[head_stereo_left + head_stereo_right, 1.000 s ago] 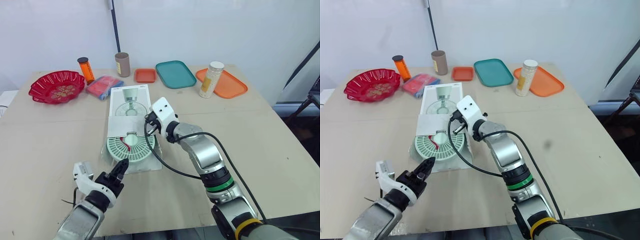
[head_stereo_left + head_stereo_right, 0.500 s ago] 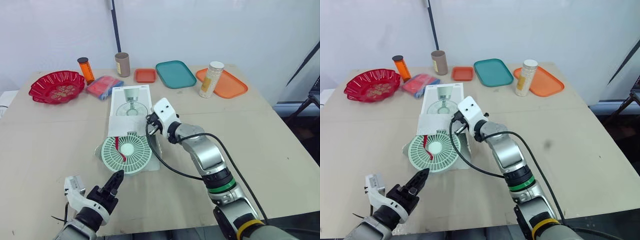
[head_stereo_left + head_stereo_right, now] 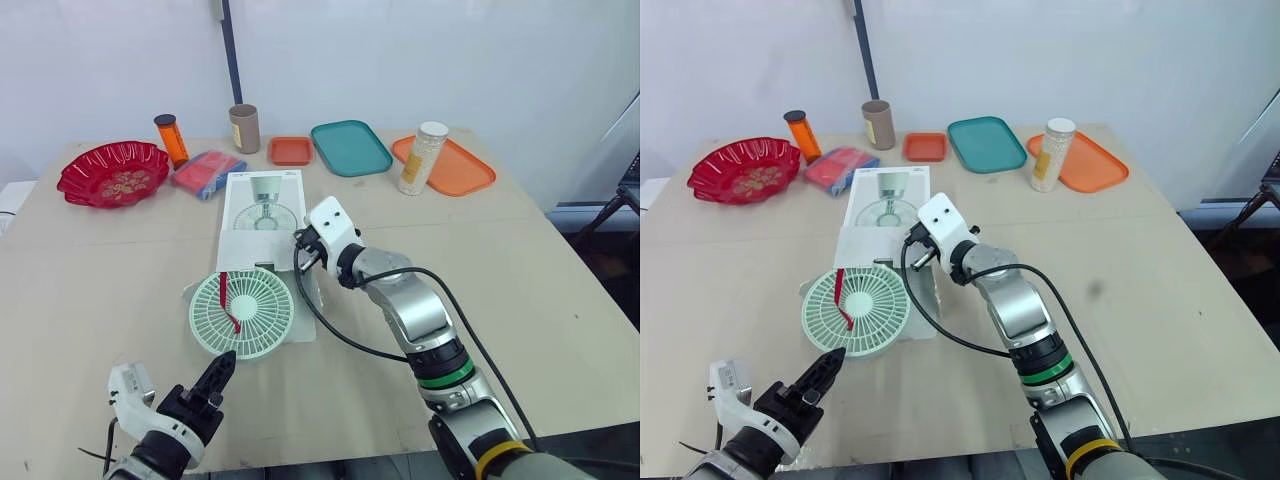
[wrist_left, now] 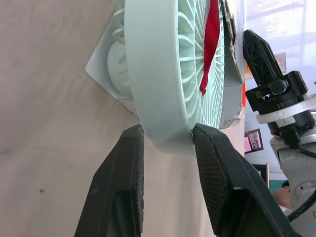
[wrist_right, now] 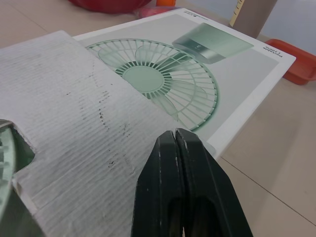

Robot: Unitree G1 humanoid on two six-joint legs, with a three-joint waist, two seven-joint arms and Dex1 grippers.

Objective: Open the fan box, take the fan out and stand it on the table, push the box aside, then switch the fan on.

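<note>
At the far left a glossy red plastic bowl with a scalloped rim (image 3: pixel 113 172) is sitting on the pale matte bench (image 3: pixel 560 290), with a slim orange cylindrical bottle with a dark cap (image 3: pixel 172 139) standing just beside it. Near the front edge, the left arm's two black fingers (image 4: pixel 121 168) are gripping the smooth outer rim of the pale green round plastic fan (image 3: pixel 243 313), parted only by the rim's thickness, with their textured pads touching it on both sides. The fan is held at a tilt at the open near end of the flat white cardboard box (image 3: pixel 262 215), its ribbed grille showing and a red strip crossing it. The box is printed with a fan picture, and its raw corrugated flap is folded out. A soft blue and red packet (image 3: pixel 208 174) and a brown cardboard tube (image 3: pixel 244 128) are sitting behind it. The right arm's black fingers (image 5: pixel 163 168) are pressing fully together with nothing between them, tips over the box's flap. Further right a small orange rectangular tray (image 3: pixel 291 150), a teal rounded tray (image 3: pixel 350 148), a white-capped cylindrical canister of pale grains (image 3: pixel 424 158) and a larger orange tray (image 3: pixel 455 170) are lining the back.
</note>
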